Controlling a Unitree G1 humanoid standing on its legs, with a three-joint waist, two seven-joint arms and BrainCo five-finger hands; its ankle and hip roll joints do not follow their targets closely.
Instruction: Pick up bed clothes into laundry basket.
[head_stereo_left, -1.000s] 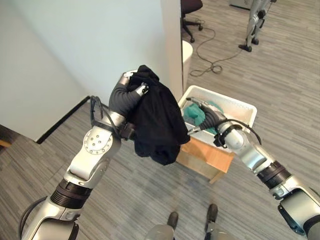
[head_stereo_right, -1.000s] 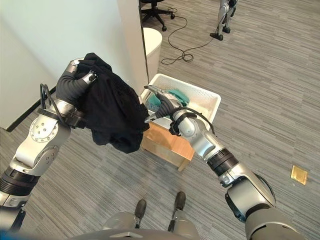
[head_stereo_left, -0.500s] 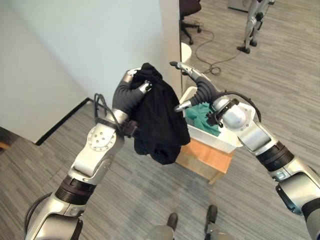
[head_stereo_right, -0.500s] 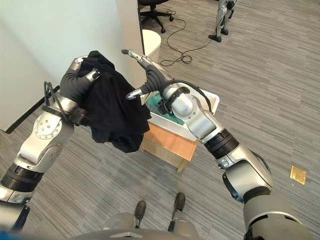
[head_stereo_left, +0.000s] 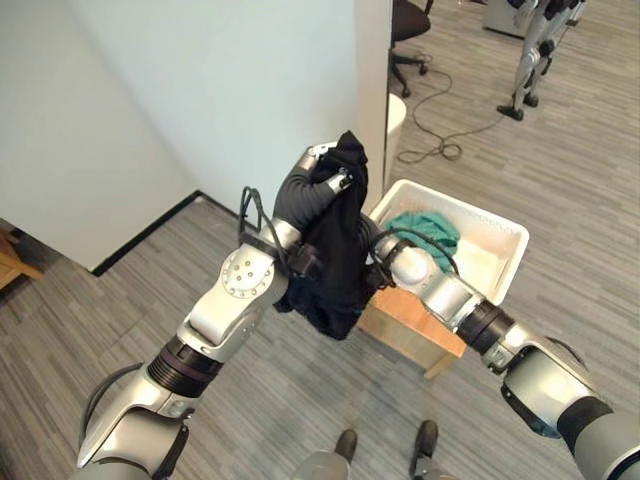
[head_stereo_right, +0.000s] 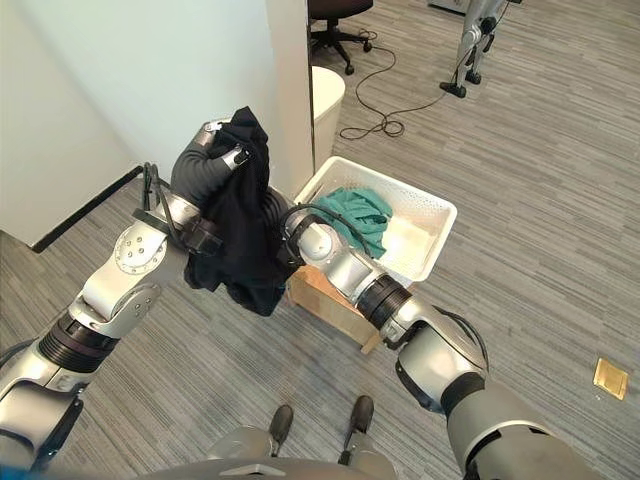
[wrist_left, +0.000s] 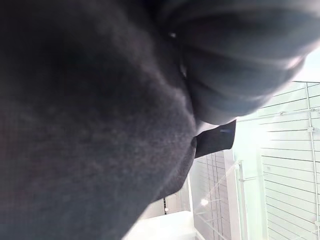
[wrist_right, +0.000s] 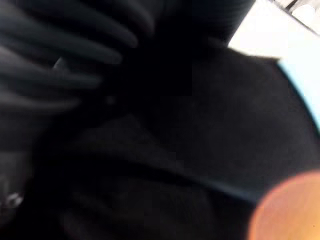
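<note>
A: Biggest first. Grey plank floor (head_stereo_right: 560, 230), pale wall (head_stereo_left: 200, 90) at the left.
B: Then?
A: White laundry basket (head_stereo_right: 432, 240) on a low wooden stand (head_stereo_right: 325, 300), just right of the wall's corner. A teal cloth (head_stereo_right: 362, 212) already lies inside it.
B: Task item?
A: Black garment (head_stereo_left: 335, 255), bunched, held up in the air beside the basket's near-left side, hanging down past the stand's edge. It's not in the basket.
B: Left hand?
A: Left hand (head_stereo_left: 312, 185) raised, fingers curled round the top of the black garment, gripping it.
B: Right hand?
A: Right hand (wrist_right: 60, 55) reaches across in front of the basket and goes behind the hanging cloth. Its wrist view is dark fabric and blurred fingers; can't tell whether it grips or not.
B: Smaller stuff?
A: Office chair (head_stereo_right: 335, 12) and a cable (head_stereo_right: 385, 125) on the floor further back.
</note>
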